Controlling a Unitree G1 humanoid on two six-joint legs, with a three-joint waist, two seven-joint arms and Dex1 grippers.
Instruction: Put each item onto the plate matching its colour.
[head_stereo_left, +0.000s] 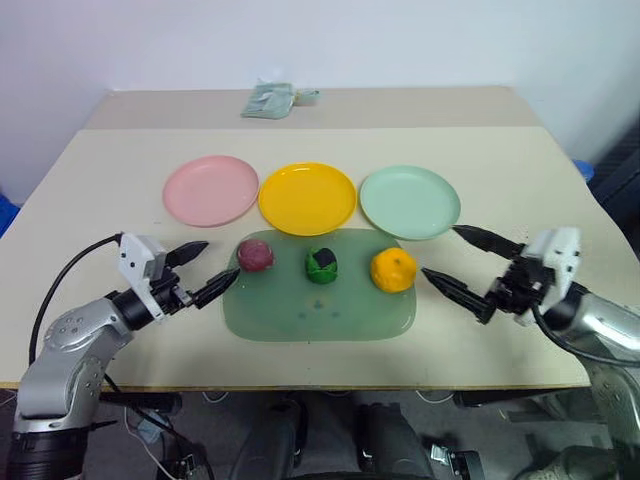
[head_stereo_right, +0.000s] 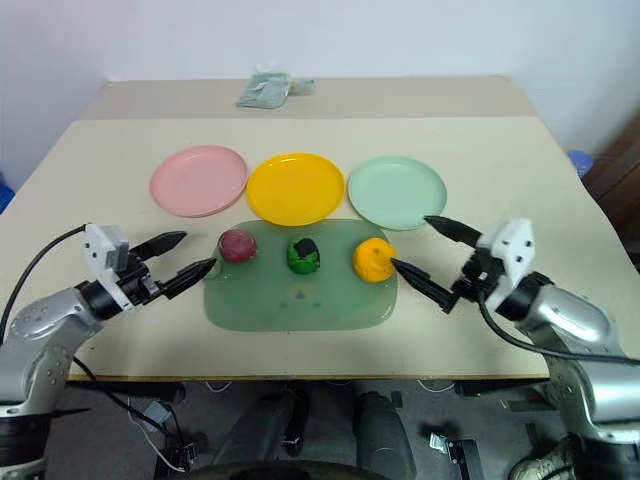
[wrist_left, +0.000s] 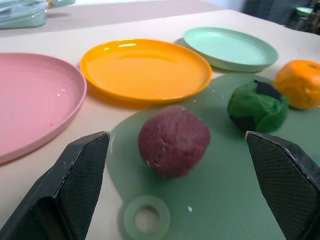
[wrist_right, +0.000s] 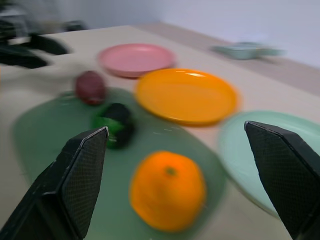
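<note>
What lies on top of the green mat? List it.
On the green mat sit three pieces in a row: a dark red ball, a green-and-black ball and an orange. The mat is see-through, with only table showing beneath; the spots under the pieces are covered.

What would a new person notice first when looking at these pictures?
Probably the row of three plates: pink plate, yellow plate, mint plate. Just in front, a green mat carries a red-purple fruit, a green-black fruit and an orange fruit. The left gripper and right gripper flank the mat, open.
</note>
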